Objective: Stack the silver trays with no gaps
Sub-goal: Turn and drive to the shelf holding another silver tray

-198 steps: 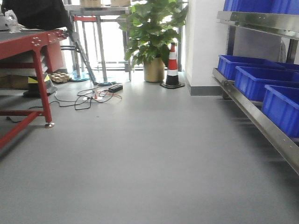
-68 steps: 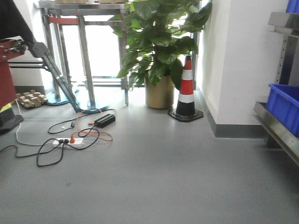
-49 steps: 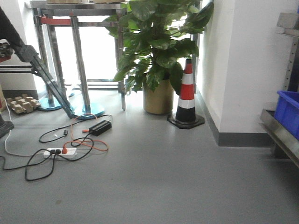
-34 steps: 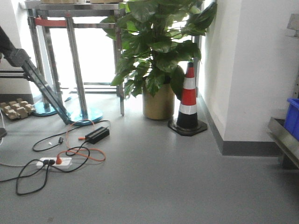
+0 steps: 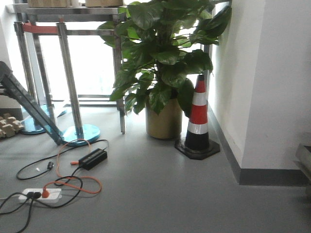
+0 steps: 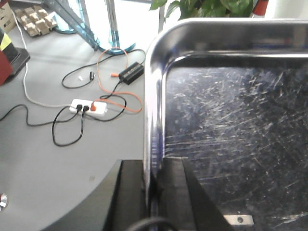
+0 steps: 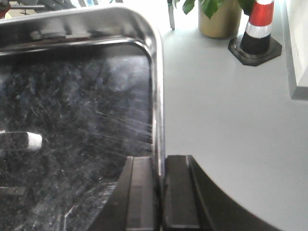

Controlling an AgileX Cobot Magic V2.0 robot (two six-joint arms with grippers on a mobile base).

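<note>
Left wrist: gripper (image 6: pixel 154 168) grips tray (image 6: pixel 231 120) (scratched)

The silver tray (image 6: pixel 231 120) runs past the frame edges in both wrist views, hiding its full outline.

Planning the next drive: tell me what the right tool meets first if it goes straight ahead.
The right tool is shut on the tray, whose rim runs ahead of it. Past the far corner only bare floor shows, then the plant pot slightly right of that line; depth is unclear.
</note>
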